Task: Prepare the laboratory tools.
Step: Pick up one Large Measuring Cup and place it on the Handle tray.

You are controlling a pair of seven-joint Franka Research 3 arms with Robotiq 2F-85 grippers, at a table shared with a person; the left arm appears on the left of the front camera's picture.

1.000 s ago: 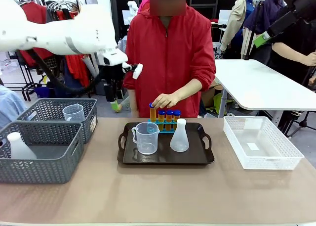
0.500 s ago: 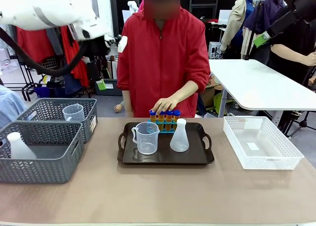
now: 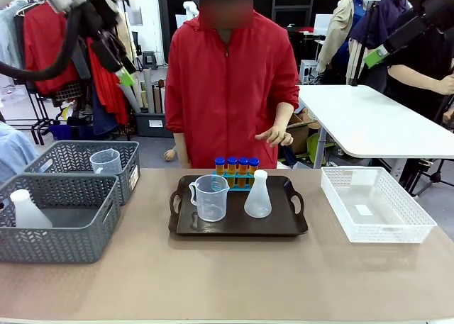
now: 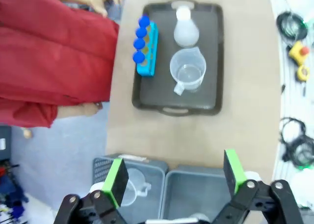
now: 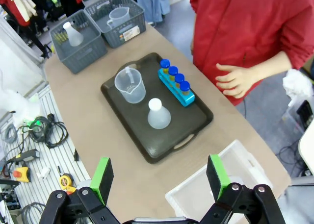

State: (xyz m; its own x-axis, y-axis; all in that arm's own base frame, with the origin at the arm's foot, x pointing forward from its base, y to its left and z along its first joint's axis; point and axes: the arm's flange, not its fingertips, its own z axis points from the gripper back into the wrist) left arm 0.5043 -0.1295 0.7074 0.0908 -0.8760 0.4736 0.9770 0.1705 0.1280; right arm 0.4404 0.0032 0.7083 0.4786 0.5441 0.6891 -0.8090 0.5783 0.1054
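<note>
On a dark tray (image 3: 284,228) at mid-table stand a clear handled beaker (image 3: 211,197), a white conical flask (image 3: 257,195) and a blue rack of orange tubes with blue caps (image 3: 236,169). My left gripper (image 4: 174,172) is open and empty, high over the left baskets, and looks down on the beaker (image 4: 188,73), flask (image 4: 185,30) and rack (image 4: 146,50). My right gripper (image 5: 159,176) is also open and empty, high above the white mesh bin, with the beaker (image 5: 130,85), flask (image 5: 158,114) and rack (image 5: 175,89) ahead of it.
Two grey woven baskets (image 3: 64,225) at the left hold another flask (image 3: 28,210) and a beaker (image 3: 106,161). A white mesh bin (image 3: 376,207) stands at the right. The person in red stands behind the tray, one hand (image 3: 273,135) raised over the table's far edge.
My left arm has swung up and to the left, away from the person. The person's hand has let go of the tubes and drawn back upward.
</note>
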